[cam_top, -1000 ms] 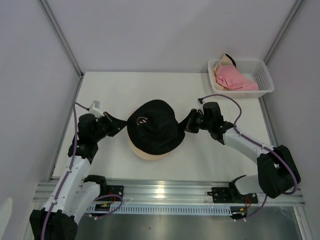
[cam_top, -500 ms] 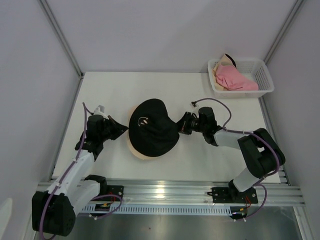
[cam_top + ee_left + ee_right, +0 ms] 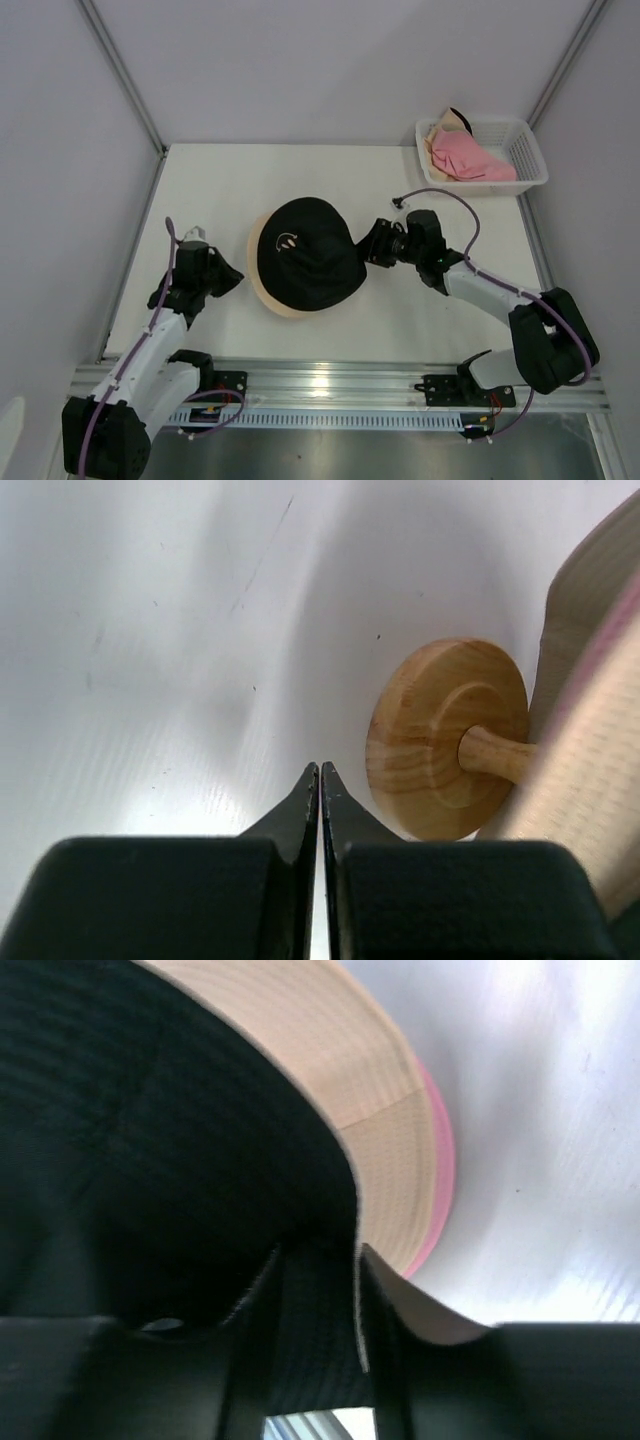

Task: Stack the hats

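Overhead, the pile: a black hat point(image 3: 305, 255) with a small cream mark sits on top of a peach hat point(image 3: 285, 305), mid-table point(image 3: 220, 190).
Overhead, left gripper point(image 3: 236, 277): left of the black hat, clear of its brim, carrying nothing.
Overhead, right gripper point(image 3: 368, 250): at the black hat's right brim, touching it.
Overhead, the rest: a pink hat point(image 3: 470, 160) lies crumpled in a white basket point(image 3: 535, 168), well apart from the black hat, far right.
Left wrist, pincer: fingers pressed flat together, nothing between them.
Left wrist, under the pile: a wooden stand point(image 3: 445, 740) props the hats up, with the peach brim drooping over it.
Right wrist, pincer: fingers point(image 3: 378, 1310) parted around the black hat's brim, with dark cloth filling the gap.
Right wrist, layers: the peach brim shows just beneath the black one, with a thin pink edge below; whether that is lining or another hat cannot be told.
Handling, as judged: the hats look light, limp and non-slippery, prone to folding and to dragging the hat underneath.
Where to grip, as judged: the brim's outer edge, ideally on two opposite sides, so that the crown stays open and settles squarely over the pile.
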You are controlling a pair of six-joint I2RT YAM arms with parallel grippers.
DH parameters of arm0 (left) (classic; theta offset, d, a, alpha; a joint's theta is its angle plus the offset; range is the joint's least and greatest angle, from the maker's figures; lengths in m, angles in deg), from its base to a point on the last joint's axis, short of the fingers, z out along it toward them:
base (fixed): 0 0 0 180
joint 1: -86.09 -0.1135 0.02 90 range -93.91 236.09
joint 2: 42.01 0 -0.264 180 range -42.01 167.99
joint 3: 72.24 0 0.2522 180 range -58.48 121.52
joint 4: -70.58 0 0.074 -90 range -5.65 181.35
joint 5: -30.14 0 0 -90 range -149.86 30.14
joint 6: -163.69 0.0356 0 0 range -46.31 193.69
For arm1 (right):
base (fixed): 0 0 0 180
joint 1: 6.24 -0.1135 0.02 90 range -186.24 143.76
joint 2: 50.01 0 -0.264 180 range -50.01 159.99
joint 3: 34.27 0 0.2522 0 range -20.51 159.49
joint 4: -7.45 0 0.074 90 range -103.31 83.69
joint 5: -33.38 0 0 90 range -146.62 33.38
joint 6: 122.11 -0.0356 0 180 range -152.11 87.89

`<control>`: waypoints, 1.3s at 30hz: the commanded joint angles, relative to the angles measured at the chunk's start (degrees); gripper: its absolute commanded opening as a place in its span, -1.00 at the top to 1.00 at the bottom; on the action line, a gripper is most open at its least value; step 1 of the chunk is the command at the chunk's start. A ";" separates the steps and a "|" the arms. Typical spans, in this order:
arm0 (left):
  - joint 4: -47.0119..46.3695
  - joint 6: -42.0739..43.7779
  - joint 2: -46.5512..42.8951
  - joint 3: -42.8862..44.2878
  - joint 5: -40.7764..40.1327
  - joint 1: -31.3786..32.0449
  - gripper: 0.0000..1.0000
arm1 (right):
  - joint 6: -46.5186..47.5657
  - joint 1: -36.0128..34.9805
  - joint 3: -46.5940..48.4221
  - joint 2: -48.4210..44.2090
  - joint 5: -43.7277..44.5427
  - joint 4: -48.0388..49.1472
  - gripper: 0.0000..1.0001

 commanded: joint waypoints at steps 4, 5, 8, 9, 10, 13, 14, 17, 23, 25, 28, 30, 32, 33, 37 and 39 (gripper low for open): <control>11.10 7.70 -7.88 12.72 -4.65 -0.50 0.56 | 6.32 -1.06 6.94 -7.20 7.72 -15.95 -0.35; 11.89 9.03 -8.40 13.96 -3.69 -1.02 0.43 | 7.63 -1.06 7.56 -7.99 8.78 -17.63 -0.42; 11.12 15.27 -7.88 19.94 5.34 -1.81 -0.11 | 10.10 -0.88 9.93 -9.40 11.51 -22.04 -0.46; 7.80 17.02 -7.45 22.47 8.16 -1.90 -0.25 | 10.63 -0.88 10.37 -9.75 11.69 -22.22 -0.47; 5.77 20.43 -5.88 23.02 14.71 -1.82 -0.48 | 11.07 -0.45 10.64 -10.02 12.13 -21.96 -0.47; 1.37 25.45 0.95 28.54 25.89 -1.90 -0.67 | 11.08 0.52 11.08 -10.02 12.22 -21.43 -0.48; 1.00 26.35 3.26 29.95 27.94 -1.90 -0.68 | 10.81 0.70 11.08 -9.93 12.13 -21.51 -0.48; 1.96 28.99 13.27 38.20 34.63 -1.99 -0.66 | 9.58 1.23 9.85 -10.02 11.60 -21.17 -0.48; 2.41 31.19 26.20 43.85 42.97 -1.90 -0.59 | 6.95 1.23 6.78 -12.30 11.87 -19.85 -0.46; 1.97 31.71 27.88 44.21 44.65 -1.90 -0.57 | 6.07 1.23 4.58 -13.96 11.87 -19.41 -0.46; 2.23 32.68 30.52 44.65 44.57 -1.90 -0.57 | 4.57 1.23 2.64 -15.29 12.13 -19.23 -0.46; 1.88 32.77 31.92 44.91 46.23 -1.90 -0.54 | 4.39 1.23 2.29 -15.99 12.13 -19.58 -0.46; 0.92 31.63 32.63 44.91 48.51 -1.82 -0.44 | 4.48 1.23 2.29 -16.26 12.39 -19.84 -0.46; 0.48 31.19 32.90 44.47 49.31 -1.73 -0.38 | 4.48 1.14 2.38 -16.43 12.57 -20.28 -0.46; -1.28 29.88 32.99 41.76 49.50 -1.11 -0.17 | 3.96 1.23 2.29 -16.26 12.66 -19.85 -0.46; -1.72 29.17 33.16 40.52 49.14 -1.02 -0.05 | 2.73 1.23 1.50 -16.00 11.70 -18.44 -0.46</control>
